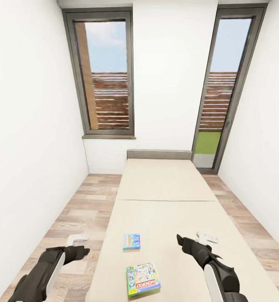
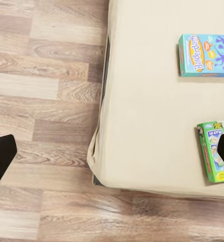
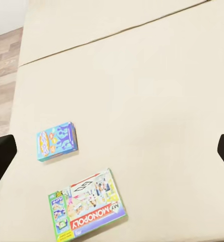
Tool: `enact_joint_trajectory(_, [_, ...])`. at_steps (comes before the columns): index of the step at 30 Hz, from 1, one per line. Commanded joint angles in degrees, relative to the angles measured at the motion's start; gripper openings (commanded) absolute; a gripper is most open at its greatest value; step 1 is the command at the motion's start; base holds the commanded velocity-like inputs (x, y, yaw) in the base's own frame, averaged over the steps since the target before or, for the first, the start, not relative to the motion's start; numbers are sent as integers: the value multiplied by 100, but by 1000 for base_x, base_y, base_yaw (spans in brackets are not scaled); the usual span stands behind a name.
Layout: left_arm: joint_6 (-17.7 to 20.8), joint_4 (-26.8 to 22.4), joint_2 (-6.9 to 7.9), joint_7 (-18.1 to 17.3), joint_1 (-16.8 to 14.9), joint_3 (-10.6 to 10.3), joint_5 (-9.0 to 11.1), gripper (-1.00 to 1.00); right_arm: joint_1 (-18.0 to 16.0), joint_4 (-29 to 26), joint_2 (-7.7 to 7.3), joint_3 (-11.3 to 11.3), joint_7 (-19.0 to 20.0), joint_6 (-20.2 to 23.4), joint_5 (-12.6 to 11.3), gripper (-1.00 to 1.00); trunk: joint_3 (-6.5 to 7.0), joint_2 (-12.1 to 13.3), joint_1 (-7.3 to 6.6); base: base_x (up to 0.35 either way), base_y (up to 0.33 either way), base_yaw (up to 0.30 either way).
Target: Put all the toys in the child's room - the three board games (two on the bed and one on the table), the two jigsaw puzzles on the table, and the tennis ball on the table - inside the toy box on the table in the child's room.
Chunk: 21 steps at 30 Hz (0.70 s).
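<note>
Both small flat printed board-game boxes, blue and green-edged Monopoly, lie on the plain beige bed between my arms. My right fingers, spread wide and empty, hover over the mattress, farther forward than my left fingers, equally empty, above the wood-plank floor.

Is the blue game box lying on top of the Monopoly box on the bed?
No. In the head view the blue game box lies apart from the Monopoly box, with bare bed between them.
</note>
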Motion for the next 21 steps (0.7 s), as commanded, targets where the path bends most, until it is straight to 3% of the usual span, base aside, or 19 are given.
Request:
enact_joint_trajectory(1, [44, -8, -3, -27, -22, 11, 1, 100, -7, -9, 1, 0, -48, 23, -68, 100, -10, -11, 3, 0, 0, 0])
enact_joint_trajectory(6, [74, -13, 13, -35, -73, 33, 1, 100, -16, -27, -1, 12, -60, 29, -87, 100, -10, -11, 3, 0, 0, -56])
enact_joint_trajectory(12, [82, -14, 25, -97, -87, 44, 1, 100, -18, -31, -11, 3, -64, 37, -92, 100, -15, -11, 3, 0, 0, -207])
enact_joint_trajectory(21, [96, -10, 27, -608, -91, 33, -15, 100, -19, -28, -15, 6, -65, 43, -96, 100, -35, -11, 3, 0, 0, -264])
